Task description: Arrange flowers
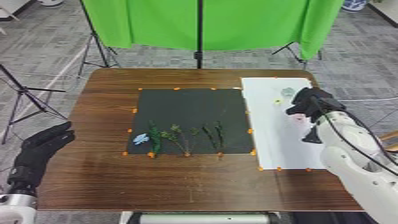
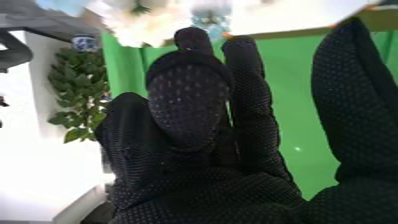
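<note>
In the head view my right hand (image 1: pixel 311 102) is over the white sheet (image 1: pixel 280 145), close to a pink flower (image 1: pixel 298 117); a yellow flower (image 1: pixel 278 101) and a pale green one (image 1: pixel 288 92) lie beside it. The right wrist view shows that hand (image 2: pixel 191 107) partly open, fingers partly curled, holding nothing visible, with blurred cream flowers (image 2: pixel 138 22) and a pale blue one (image 2: pixel 211 21) beyond the fingertips. On the dark mat (image 1: pixel 187 107) are a blue flower (image 1: pixel 140 139), a green sprig (image 1: pixel 155 137), a branching stem (image 1: pixel 182 137) and thin leafy stems (image 1: pixel 213 135). My left hand (image 1: pixel 43 147) is open at the table's left edge.
The brown wooden table (image 1: pixel 178 185) extends around the mat and sheet, with small orange markers along their edges. Behind it hangs a green cloth (image 1: pixel 160 25) on stands. A leafy plant (image 2: pixel 75 90) and a blue-and-white pot (image 2: pixel 85 43) stand farther off.
</note>
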Action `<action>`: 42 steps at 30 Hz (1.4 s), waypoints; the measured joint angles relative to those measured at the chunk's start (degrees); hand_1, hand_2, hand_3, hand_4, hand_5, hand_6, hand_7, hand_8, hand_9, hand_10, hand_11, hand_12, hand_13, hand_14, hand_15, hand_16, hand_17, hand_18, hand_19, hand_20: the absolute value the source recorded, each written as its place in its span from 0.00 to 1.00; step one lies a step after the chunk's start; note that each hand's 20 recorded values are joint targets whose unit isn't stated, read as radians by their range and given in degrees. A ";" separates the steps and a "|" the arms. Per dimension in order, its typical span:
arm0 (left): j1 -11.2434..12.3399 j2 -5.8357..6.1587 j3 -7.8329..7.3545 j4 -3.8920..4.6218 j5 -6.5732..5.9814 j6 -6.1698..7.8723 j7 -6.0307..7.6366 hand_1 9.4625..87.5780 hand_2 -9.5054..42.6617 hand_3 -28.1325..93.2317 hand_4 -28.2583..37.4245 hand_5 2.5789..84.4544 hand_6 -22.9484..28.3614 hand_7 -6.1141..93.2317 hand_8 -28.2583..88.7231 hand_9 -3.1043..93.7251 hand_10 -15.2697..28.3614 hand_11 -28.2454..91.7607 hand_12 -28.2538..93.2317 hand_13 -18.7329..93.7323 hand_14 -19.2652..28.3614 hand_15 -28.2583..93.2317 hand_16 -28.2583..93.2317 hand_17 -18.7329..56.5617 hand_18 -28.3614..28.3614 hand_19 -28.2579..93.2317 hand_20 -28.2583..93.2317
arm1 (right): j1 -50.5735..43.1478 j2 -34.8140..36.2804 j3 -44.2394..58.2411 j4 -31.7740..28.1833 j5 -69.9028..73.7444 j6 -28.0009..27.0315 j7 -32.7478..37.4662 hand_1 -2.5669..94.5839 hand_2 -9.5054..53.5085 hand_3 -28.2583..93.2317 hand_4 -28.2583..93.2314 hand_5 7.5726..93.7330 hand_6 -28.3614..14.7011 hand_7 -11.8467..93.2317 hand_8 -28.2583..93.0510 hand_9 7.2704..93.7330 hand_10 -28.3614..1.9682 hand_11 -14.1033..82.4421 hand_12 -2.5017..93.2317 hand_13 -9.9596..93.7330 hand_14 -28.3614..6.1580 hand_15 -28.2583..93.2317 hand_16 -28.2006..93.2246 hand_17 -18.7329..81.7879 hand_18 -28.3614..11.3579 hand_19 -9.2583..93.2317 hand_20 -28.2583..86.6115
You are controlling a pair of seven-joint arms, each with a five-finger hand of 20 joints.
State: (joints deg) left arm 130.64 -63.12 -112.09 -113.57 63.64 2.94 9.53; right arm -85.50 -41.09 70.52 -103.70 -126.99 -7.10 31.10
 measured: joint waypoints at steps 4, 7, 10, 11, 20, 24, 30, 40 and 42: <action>0.13 -0.17 -0.25 -0.08 0.04 -0.61 -0.40 0.35 0.15 0.77 0.28 0.53 0.56 0.18 0.19 0.48 0.67 0.39 0.32 0.50 0.77 0.37 0.23 0.42 0.74 0.36 0.43 | -0.26 0.13 -0.01 0.85 -0.57 -0.57 0.48 0.37 0.00 0.78 0.11 0.59 0.69 0.27 0.15 0.67 0.47 0.27 0.22 0.92 0.69 0.74 0.47 0.75 0.28 1.00 0.74; 0.21 -0.25 -0.37 -0.14 0.05 -1.04 -0.61 0.35 0.15 0.77 0.28 0.53 0.56 0.17 0.19 0.48 0.67 0.39 0.32 0.49 0.78 0.37 0.23 0.42 0.74 0.36 0.42 | -0.39 0.16 -0.04 1.46 -1.01 -1.31 0.61 0.38 0.00 0.78 0.11 0.59 0.70 0.27 0.15 0.67 0.47 0.27 0.22 0.92 0.69 0.74 0.47 0.75 0.28 1.00 0.74; 0.27 -0.32 -0.50 -0.19 0.07 -1.45 -0.83 0.35 0.15 0.77 0.28 0.53 0.56 0.17 0.19 0.48 0.67 0.39 0.32 0.49 0.78 0.37 0.23 0.42 0.74 0.36 0.42 | -0.59 0.16 -0.04 1.88 -1.14 -2.19 0.96 0.42 0.00 0.79 0.11 0.60 0.71 0.27 0.15 0.68 0.46 0.27 0.22 0.92 0.71 0.74 0.47 0.75 0.29 1.00 0.73; 0.29 -0.35 -0.57 -0.21 0.07 -1.59 -0.89 0.35 0.15 0.77 0.28 0.53 0.56 0.17 0.19 0.48 0.67 0.39 0.32 0.49 0.78 0.37 0.23 0.42 0.74 0.36 0.42 | -0.71 0.16 -0.09 1.96 -1.14 -2.40 1.08 0.44 0.00 0.79 0.11 0.60 0.72 0.28 0.15 0.69 0.47 0.28 0.22 0.93 0.72 0.74 0.47 0.75 0.29 1.00 0.73; 0.44 -0.50 -0.75 -0.24 0.08 -2.07 -1.15 0.35 0.15 0.77 0.28 0.53 0.56 0.17 0.19 0.48 0.67 0.39 0.32 0.49 0.78 0.37 0.23 0.42 0.74 0.36 0.42 | -0.82 0.10 -2.83 3.99 -0.34 2.21 1.24 0.65 0.00 0.72 0.07 0.74 0.74 0.33 0.23 0.86 0.63 0.19 0.34 0.97 0.81 0.74 0.48 0.80 0.33 1.00 0.75; 0.44 -0.50 -0.76 -0.24 0.08 -2.17 -1.31 0.34 0.16 0.77 0.28 0.53 0.56 0.17 0.19 0.48 0.67 0.39 0.32 0.49 0.78 0.37 0.23 0.42 0.74 0.36 0.42 | -0.99 0.13 -4.66 4.83 0.23 10.69 1.19 0.68 0.00 0.71 0.07 0.81 0.73 0.35 0.27 0.93 0.66 0.21 0.37 0.98 0.82 0.75 0.48 0.81 0.33 1.00 0.77; 0.56 -0.50 -0.91 -0.32 0.08 -2.21 -1.53 0.34 0.16 0.77 0.28 0.53 0.56 0.17 0.19 0.48 0.67 0.39 0.32 0.49 0.78 0.37 0.23 0.42 0.74 0.36 0.42 | -1.93 0.29 -4.64 4.26 0.96 14.95 1.07 0.68 0.00 0.71 0.07 0.84 0.71 0.35 0.28 0.94 0.66 0.21 0.39 0.99 0.82 0.76 0.49 0.82 0.34 1.00 0.78; 1.01 -0.21 -1.36 -0.51 -0.08 -2.18 -1.76 0.34 0.16 0.76 0.27 0.53 0.56 0.17 0.19 0.49 0.68 0.39 0.32 0.50 0.78 0.37 0.24 0.42 0.74 0.36 0.42 | 3.09 2.04 -5.78 -2.80 1.08 16.41 2.11 0.69 0.00 0.71 0.07 0.84 0.70 0.34 0.28 0.95 0.66 0.21 0.40 0.99 0.83 0.76 0.49 0.82 0.34 1.00 0.80; 0.90 0.08 -1.21 -0.47 -0.09 -2.18 -1.72 0.34 0.17 0.77 0.27 0.53 0.56 0.17 0.19 0.49 0.68 0.39 0.32 0.50 0.78 0.37 0.23 0.42 0.74 0.36 0.42 | 7.07 2.15 -8.76 -3.20 1.07 17.39 1.92 0.69 0.00 0.71 0.07 0.85 0.70 0.34 0.28 0.95 0.66 0.21 0.40 0.99 0.83 0.76 0.49 0.82 0.34 1.00 0.80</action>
State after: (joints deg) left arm 131.54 -63.05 -113.31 -114.03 63.55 0.75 7.81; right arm -78.42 -38.94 61.76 -106.90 -125.92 10.29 33.02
